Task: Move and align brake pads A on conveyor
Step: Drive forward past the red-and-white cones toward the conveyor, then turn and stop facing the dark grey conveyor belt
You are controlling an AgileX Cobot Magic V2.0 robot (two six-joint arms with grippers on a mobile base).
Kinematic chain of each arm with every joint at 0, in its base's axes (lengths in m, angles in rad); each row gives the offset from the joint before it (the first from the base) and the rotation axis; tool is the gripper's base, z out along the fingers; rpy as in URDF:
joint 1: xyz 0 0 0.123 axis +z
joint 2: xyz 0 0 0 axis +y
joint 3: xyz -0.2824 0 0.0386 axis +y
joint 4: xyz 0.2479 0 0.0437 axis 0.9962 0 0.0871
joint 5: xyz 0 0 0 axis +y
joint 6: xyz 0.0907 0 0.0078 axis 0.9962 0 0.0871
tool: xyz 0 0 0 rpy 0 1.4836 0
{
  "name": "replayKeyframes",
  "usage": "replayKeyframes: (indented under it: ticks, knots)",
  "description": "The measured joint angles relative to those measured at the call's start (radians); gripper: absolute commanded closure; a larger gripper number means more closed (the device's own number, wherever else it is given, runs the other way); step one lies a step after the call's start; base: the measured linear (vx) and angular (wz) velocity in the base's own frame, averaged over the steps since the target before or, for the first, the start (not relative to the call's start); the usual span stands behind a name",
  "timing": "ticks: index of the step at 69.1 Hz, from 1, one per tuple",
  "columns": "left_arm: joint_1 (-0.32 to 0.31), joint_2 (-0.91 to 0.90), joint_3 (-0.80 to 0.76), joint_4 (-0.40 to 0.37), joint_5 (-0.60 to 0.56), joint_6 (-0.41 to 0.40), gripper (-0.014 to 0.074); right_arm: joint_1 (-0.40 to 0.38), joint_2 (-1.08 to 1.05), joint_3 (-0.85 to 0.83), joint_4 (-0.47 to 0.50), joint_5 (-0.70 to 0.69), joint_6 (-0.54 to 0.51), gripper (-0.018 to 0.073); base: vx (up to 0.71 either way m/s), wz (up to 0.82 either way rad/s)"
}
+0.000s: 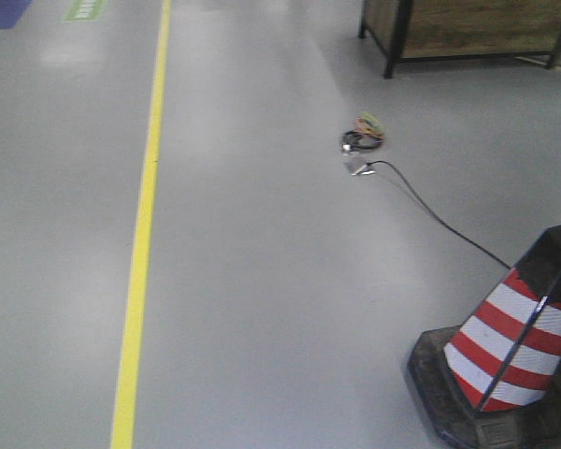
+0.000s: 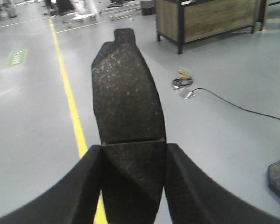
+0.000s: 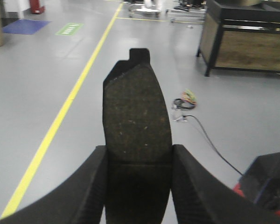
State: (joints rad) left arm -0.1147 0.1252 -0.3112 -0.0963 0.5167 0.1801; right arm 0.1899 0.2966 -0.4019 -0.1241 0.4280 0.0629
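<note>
Grips one brake pad (image 2: 126, 107) in left fingers (image 2: 79, 186), second pad (image 3: 137, 121) in right fingers (image 3: 88, 186), by side edges; stiff, gritty, probably weighty.

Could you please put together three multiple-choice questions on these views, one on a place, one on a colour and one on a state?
1. Where in the front view does the striped cone stand?
A. lower right
B. upper left
C. top centre

2. What colour is the floor line?
A. blue
B. yellow
C. white

3. What state is the left gripper in?
A. open and empty
B. shut on a brake pad
C. hidden from view

Answers:
1 A, the cone fills the lower right corner of the front view.
2 B, the line runs yellow down the left side of the floor.
3 B, both fingers press the pad's sides in the left wrist view.
</note>
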Motion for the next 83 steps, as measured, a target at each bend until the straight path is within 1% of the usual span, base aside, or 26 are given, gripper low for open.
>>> replayKeyframes:
  ticks: [13,83]
  knots:
    - [0.000,0.000,0.000,0.000,0.000,0.000,0.0502,0.000,0.000,0.000,0.000,0.000,0.000,0.0564,0.24,-0.63]
    - [0.000,0.000,0.000,0.000,0.000,0.000,0.0502,0.000,0.000,0.000,0.000,0.000,0.000,0.0564,0.21,-0.82]
